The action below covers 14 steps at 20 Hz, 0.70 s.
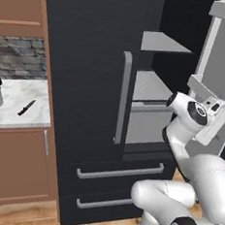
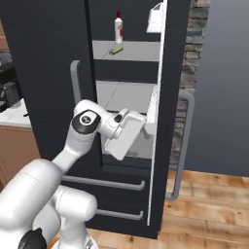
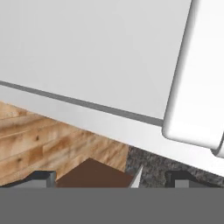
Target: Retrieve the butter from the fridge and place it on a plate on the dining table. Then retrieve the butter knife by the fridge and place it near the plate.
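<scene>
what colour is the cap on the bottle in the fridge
Red, on the white bottle; clearest in the right base view.

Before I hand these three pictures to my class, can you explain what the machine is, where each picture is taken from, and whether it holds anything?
It is a white robot arm on a driving base, facing a black fridge whose right door stands open. Two cameras ride behind the arm, left and right; the third sits on the hand, where the gripper is open and empty, facing the white inner door. The butter lies on an upper shelf beside a white bottle. The butter knife lies on the marble counter left of the fridge.
</scene>
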Available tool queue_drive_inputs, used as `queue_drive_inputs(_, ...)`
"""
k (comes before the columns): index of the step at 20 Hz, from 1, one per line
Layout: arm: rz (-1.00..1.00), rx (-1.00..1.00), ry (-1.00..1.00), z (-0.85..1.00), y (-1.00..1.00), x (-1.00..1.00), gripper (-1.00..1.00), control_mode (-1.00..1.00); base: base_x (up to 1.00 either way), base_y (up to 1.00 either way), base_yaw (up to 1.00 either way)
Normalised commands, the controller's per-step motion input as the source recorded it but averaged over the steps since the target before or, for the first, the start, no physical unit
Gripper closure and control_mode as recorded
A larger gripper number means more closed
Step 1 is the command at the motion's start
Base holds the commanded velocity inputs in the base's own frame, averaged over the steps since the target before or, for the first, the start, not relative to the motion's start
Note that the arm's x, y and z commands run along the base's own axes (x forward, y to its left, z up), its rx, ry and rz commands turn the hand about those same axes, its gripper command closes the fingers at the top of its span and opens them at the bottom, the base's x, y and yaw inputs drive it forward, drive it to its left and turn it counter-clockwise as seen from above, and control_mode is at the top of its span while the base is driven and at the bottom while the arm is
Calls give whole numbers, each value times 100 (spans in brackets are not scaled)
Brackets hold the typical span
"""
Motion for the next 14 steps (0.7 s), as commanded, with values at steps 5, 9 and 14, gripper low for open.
queue_drive_inputs(5, -5, -1, 0, 14, 59, -12, -100, -100, 0, 0, 0)
queue_drive_inputs(9, -4, 31, 0, 0, 89, 26, -100, -100, 0, 0, 0)
queue_drive_inputs(14, -1, 53, -2, 0, 81, 27, -100, -100, 0, 0, 0)
